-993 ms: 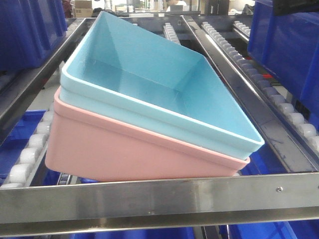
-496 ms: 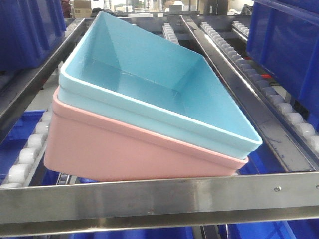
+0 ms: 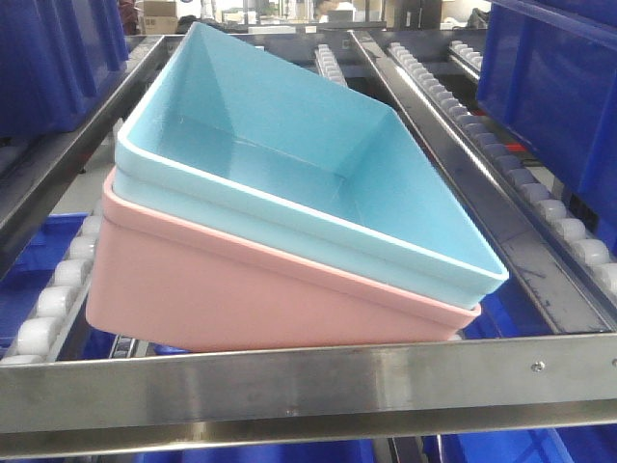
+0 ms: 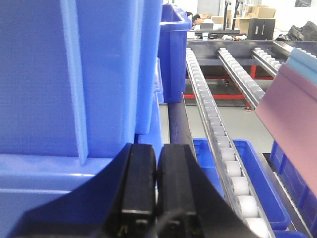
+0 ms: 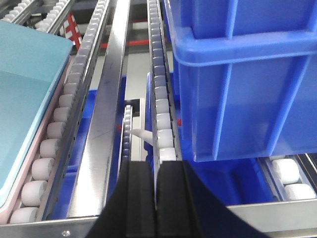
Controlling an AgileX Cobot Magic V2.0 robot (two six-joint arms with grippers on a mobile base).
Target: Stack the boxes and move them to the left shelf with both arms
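Observation:
The light blue box (image 3: 318, 174) is nested in the pink box (image 3: 241, 299). The stack lies askew and tilted in the left shelf lane, just behind its steel front bar (image 3: 308, 386). My left gripper (image 4: 157, 148) is shut and empty, low beside a dark blue crate (image 4: 74, 74); the pink box's side (image 4: 292, 124) shows to its right, apart from it. My right gripper (image 5: 155, 166) is shut and empty over a roller rail (image 5: 161, 99), with the blue box (image 5: 25, 84) to its left across a steel rail, not touching.
Dark blue ribbed crates stand on the neighbouring lanes, at left (image 3: 58, 58) and at right (image 3: 559, 96); one (image 5: 247, 74) is close to my right gripper. White rollers (image 3: 58, 289) line the lane's rails. More blue crates sit on the level below.
The stacked boxes sit where they sat a second ago. Over the last half second only my right gripper has moved.

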